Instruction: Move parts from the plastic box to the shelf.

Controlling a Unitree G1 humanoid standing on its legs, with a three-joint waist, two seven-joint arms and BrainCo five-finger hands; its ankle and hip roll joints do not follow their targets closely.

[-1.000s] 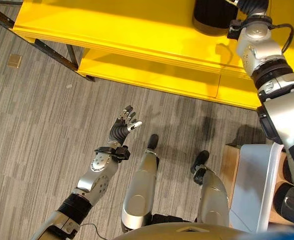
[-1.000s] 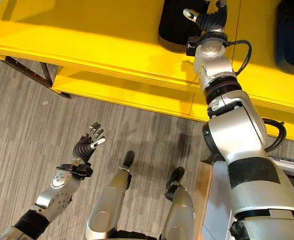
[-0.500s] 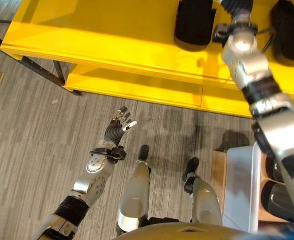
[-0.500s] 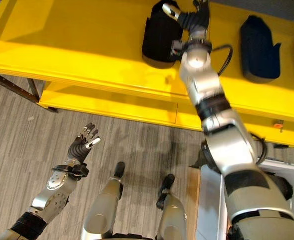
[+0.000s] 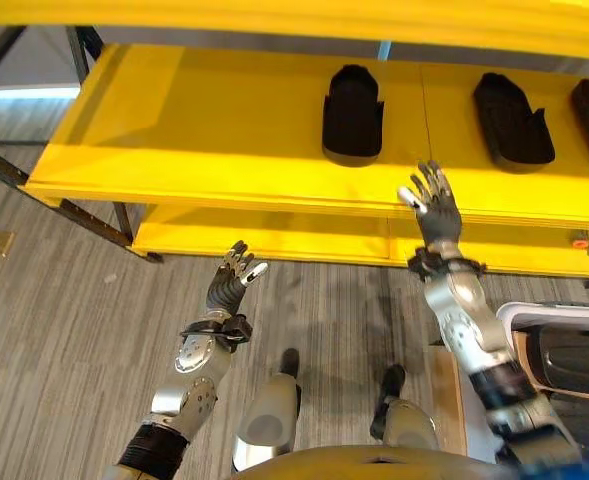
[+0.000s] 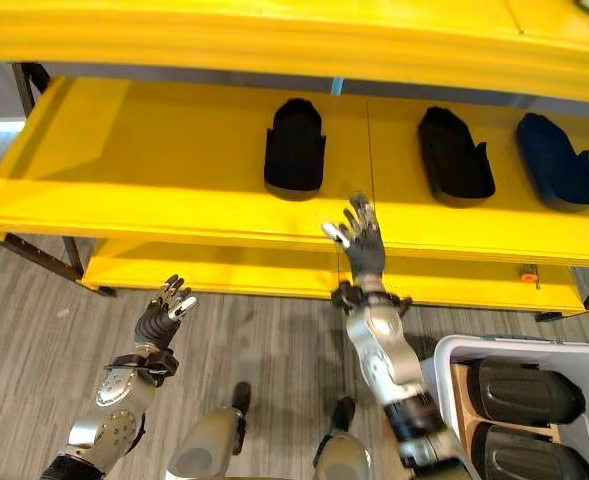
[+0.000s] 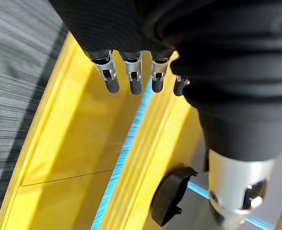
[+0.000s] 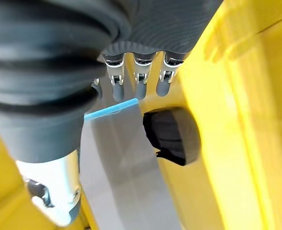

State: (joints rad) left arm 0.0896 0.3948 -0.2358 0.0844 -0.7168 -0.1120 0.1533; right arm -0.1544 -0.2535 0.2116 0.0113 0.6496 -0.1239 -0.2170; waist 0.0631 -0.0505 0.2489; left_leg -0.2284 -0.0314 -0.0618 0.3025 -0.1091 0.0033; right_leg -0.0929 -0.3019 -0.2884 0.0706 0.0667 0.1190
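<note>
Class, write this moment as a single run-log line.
right hand: open, empty, before yellow shelf | left hand: open, idle | black parts: on shelf | plastic box: parts remain

no readable text, no labels (none legible)

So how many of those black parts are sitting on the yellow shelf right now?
3 show whole: one black moulded part left of centre, a second to its right, a third further right on the yellow shelf. The edge of another may show at the far right.
</note>
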